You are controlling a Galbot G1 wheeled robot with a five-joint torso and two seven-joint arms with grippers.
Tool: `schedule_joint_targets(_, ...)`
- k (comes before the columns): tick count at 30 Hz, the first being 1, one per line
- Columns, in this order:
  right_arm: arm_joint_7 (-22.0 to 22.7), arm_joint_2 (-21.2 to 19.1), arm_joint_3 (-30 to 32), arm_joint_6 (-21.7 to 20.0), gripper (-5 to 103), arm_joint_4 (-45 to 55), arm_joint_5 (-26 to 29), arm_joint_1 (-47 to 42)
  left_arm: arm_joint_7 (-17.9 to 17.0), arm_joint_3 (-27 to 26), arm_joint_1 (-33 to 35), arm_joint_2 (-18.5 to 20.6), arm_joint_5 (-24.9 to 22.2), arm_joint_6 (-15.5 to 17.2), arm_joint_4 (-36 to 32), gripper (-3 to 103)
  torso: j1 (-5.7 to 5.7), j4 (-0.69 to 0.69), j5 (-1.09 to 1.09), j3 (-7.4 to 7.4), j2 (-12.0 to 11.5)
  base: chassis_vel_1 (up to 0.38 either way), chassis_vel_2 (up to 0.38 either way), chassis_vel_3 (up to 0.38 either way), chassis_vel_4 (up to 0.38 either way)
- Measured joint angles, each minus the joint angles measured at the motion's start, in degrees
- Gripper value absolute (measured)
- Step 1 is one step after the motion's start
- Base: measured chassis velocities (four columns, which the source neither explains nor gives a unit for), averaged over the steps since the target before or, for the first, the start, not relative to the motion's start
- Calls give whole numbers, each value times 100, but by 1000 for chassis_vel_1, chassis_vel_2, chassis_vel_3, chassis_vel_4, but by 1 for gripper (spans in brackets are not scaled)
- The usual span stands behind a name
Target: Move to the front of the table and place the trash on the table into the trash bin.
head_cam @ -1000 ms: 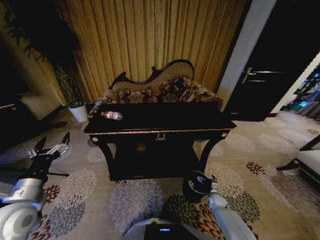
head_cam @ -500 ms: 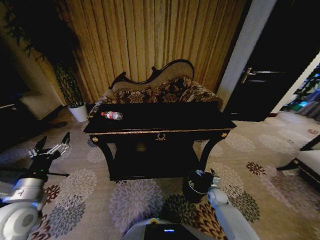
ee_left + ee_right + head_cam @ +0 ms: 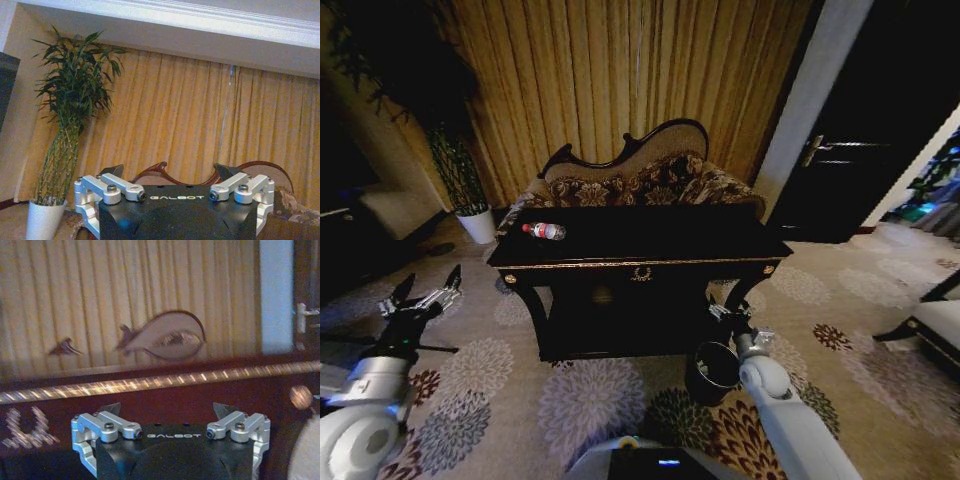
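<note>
The black table point(image 3: 660, 238) with gold trim stands straight ahead. The trash I can make out on it is a clear plastic bottle point(image 3: 544, 231) with a red cap, lying near the table's left end. On the carpet by the right front leg sits the dark round trash bin point(image 3: 712, 372). My right gripper point(image 3: 725, 312) point(image 3: 167, 407) hangs open and empty just above the bin, facing the gold-trimmed table point(image 3: 150, 382) front. Low at the left, well clear of the table, my left gripper point(image 3: 420, 295) point(image 3: 170, 170) is open and empty.
A patterned curved-back sofa point(image 3: 640, 180) stands right behind the table, in front of tan curtains. A white plant pot point(image 3: 477, 226) point(image 3: 44, 220) sits at the back left. A dark door point(image 3: 860, 170) is at the right, and a chair edge point(image 3: 940, 320) juts in at far right.
My right arm has risen from the bin's rim to above the bin, toward the table's front edge. The left arm has hardly moved.
</note>
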Motion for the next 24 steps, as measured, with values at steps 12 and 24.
schedule_joint_targets(12, 404, -278, 83, -706, 100, 1370, 72, -95, -24, -104, 14, 20, 9, 245, 31, 100, 0, 0, 0, 0, 0, 0, 0, 0, 0)
schedule_joint_targets(24, 448, -413, 91, -826, 100, 1563, 42, -120, -293, -198, 3, 101, 21, 619, 24, 100, 0, 0, 0, 0, 0, 0, 0, 0, 0)
